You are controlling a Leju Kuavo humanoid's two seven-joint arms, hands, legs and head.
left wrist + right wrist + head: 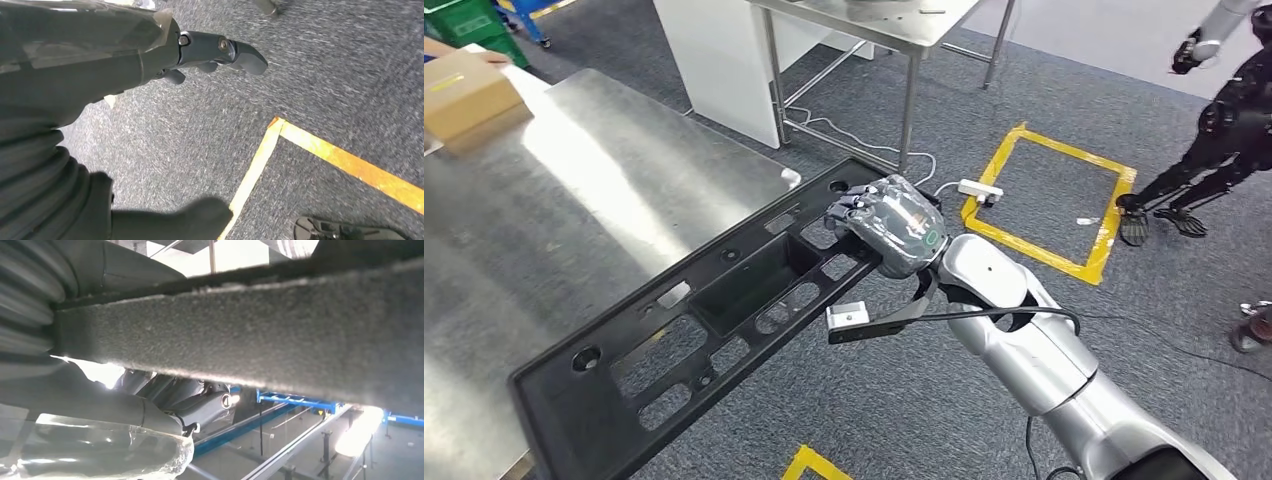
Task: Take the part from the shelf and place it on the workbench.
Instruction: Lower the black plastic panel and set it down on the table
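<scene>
We see the long black plastic panel with many rectangular cut-outs point(694, 330) lying slantwise across the near corner of the shiny steel desk point(574, 210); its lower left part sits over the desk top, though we cannot tell whether it rests there, while its upper right end juts out past the desk edge above the grey carpet floor point(874, 420); our right hand point(886, 226), wrapped in clear film, grips that overhanging end, fingers curled over the top edge of the panel; in the right wrist view the panel's rough dark edge point(250, 325) runs across the picture, with the right hand's dark fingers point(200, 402) closed beneath it and the thumb side pressed above.

Our left hand point(150, 55) hangs over the carpet point(200, 130), holding nothing, its dark fingers point(240, 52) stretched out and the thumb well apart from them; a yellow tape line point(345, 162) crosses the floor below it.

Farther out, a brown cardboard box point(469, 95) sits at the far left of the desk; a second steel table point(874, 30) stands beyond; a yellow taped square point(1049, 205) marks the floor to the right, with a white power strip point(980, 190) at its near corner; another dark-bodied robot point(1224, 130) stands at the far right.
</scene>
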